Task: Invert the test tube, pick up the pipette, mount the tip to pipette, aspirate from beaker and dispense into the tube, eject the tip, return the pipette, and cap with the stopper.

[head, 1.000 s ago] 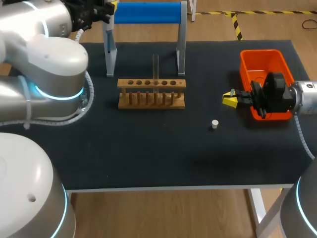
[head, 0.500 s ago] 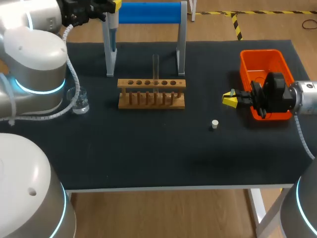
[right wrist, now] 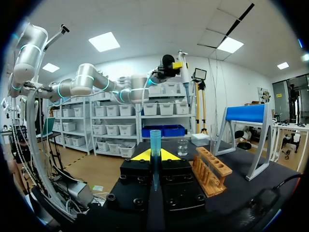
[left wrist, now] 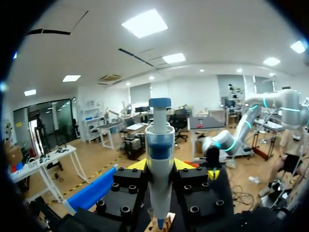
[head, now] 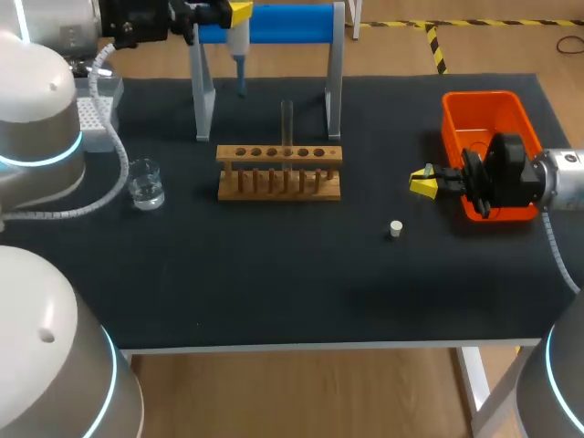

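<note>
Head view: left tool (head: pixel 235 15) clamps the pipette (head: pixel 239 46), so pickup looks done; right tool (head: pixel 422 183) pinches the tip (right wrist: pixel 155 147). Next, press pipette's nose squarely into that tip.

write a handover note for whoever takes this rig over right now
Left gripper: jaws shut on the pipette, held up near the blue stand.
Right gripper: jaws shut on a blue tip, beside the orange bin.
Test tube upright in the rack; beaker to the rack's left; stopper loose on the table.
Done: pipette picked up. Left: mount tip, aspirate, dispense, eject, return pipette, cap.
</note>
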### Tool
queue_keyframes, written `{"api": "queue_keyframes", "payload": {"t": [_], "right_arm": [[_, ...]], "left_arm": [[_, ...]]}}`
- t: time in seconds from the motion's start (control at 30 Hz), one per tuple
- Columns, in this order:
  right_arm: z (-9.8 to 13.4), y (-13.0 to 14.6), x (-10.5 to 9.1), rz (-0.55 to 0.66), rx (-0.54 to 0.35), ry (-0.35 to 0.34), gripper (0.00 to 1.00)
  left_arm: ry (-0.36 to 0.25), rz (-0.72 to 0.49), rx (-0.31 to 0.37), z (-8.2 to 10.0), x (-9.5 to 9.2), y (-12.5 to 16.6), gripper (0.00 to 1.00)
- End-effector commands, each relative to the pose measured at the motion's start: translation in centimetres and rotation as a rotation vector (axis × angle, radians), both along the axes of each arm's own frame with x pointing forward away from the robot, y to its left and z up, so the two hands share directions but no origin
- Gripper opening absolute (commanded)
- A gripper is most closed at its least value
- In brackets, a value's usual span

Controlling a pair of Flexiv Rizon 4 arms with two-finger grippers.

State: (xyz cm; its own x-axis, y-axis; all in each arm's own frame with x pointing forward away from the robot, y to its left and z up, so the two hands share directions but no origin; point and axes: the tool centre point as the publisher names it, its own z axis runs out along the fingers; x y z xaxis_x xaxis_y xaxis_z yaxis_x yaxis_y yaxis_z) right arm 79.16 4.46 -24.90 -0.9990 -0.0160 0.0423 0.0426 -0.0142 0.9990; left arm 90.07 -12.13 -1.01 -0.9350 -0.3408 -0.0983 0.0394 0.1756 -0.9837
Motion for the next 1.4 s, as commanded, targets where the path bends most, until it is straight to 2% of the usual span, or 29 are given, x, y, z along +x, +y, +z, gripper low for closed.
{"api": "queue_keyframes", "payload": {"t": [0.03, 0.43, 0.73, 1.1, 1.4], "right_arm": [[0.0, -0.1, -0.1, 0.000, 0.000, 0.000, 0.00], [0.0, -0.1, -0.1, 0.000, 0.000, 0.000, 0.00], [0.0, -0.1, -0.1, 0.000, 0.000, 0.000, 0.00], [0.0, -0.1, -0.1, 0.000, 0.000, 0.000, 0.00], [0.0, -0.1, -0.1, 0.000, 0.000, 0.000, 0.00]], "left_arm": [[-0.004, -0.117, -0.005, 0.5, -0.9, -0.3, 0.00], [0.018, -0.174, 0.027, 2.0, -3.9, -4.4, 0.00], [0.060, -0.214, 0.056, 2.4, -5.3, -7.3, 0.00], [0.089, -0.272, 0.027, 1.9, -5.5, -10.4, 0.00], [0.112, -0.297, 0.018, 1.4, -5.3, -11.6, 0.00]]}}
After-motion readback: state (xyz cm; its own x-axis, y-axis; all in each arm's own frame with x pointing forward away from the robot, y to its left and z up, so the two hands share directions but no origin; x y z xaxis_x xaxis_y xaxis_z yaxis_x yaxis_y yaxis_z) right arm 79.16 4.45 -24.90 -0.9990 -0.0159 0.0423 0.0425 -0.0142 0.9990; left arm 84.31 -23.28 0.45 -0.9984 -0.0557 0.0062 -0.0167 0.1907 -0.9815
